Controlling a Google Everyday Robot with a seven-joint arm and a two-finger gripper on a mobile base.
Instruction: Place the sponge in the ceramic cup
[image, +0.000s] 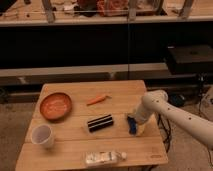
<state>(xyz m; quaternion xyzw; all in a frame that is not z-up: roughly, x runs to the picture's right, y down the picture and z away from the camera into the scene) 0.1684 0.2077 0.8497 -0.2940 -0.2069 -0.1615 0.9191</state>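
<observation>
The sponge (132, 125) is a small blue block near the right edge of the wooden table (75, 150). The gripper (135, 120), at the end of the white arm (170, 112) that reaches in from the right, is down at the sponge and partly covers it. I cannot make out whether the sponge is held or still lies on the tabletop. At the table's front left corner the white ceramic cup (42, 136) stands upright, far from the gripper.
An orange plate (55, 105) sits at the left and a carrot (97, 100) at the back middle. A black ridged block (100, 122) lies at the centre, and a plastic bottle (104, 158) on its side along the front edge. Dark shelving stands behind.
</observation>
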